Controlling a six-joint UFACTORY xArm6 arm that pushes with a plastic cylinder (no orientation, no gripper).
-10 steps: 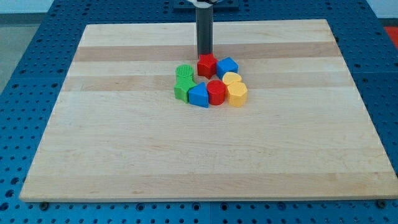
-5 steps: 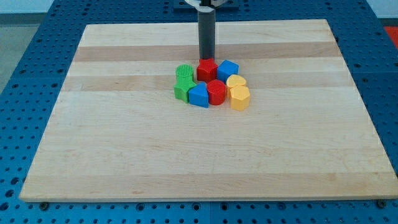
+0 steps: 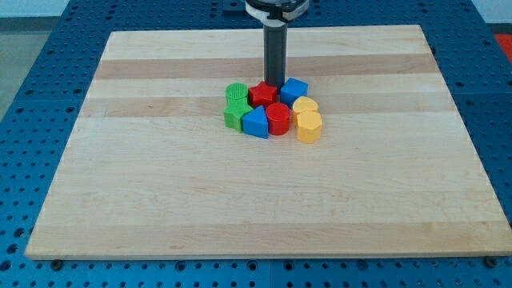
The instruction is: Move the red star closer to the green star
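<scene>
My tip [image 3: 275, 84], the end of the dark rod: nothing to open or grip with, it sits at the top-right edge of the red star block [image 3: 262, 94], apparently touching. Red star touches the green ridged block [image 3: 237, 91] on its left, just above the green star block [image 3: 234, 114], mid wooden board [image 3: 160, 184].

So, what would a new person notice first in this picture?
First, the tight bunch of coloured blocks just above the middle of the wooden board. The dark rod comes down from the view's top, and my tip sits behind the red star, between it and the blue block.
</scene>
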